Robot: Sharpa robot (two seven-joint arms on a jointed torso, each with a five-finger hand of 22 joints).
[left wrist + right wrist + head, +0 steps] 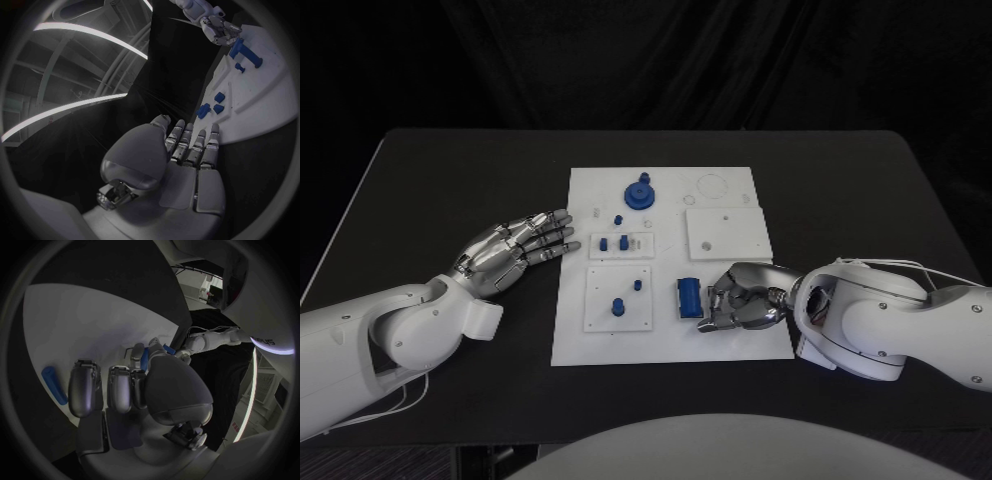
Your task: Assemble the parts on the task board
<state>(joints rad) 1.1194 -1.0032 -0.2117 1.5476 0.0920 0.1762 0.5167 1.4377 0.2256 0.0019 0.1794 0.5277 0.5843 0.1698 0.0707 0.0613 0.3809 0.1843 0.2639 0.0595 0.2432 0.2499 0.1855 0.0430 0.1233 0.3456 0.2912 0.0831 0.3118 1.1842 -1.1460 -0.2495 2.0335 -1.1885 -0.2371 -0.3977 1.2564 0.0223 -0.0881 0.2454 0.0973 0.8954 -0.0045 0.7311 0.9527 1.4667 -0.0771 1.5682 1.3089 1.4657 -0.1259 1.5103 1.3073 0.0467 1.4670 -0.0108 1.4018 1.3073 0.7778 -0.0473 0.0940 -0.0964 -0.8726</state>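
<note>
Head camera high above the task board (661, 265); wrist cameras close behind each hand, sharing that board.

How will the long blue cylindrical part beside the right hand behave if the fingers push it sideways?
The long blue cylindrical part lies on its side on the flat white task board, so it would probably roll rather than slide. It looks like small rigid plastic, likely light and stiff. The right hand rests beside it, apparently holding nothing.

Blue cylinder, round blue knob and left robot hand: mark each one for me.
Blue cylinder (688, 297), head view, middle of its body.
Round blue knob (639, 193), head view, its top.
Left robot hand (519, 246), head view, back of the hand.
</note>
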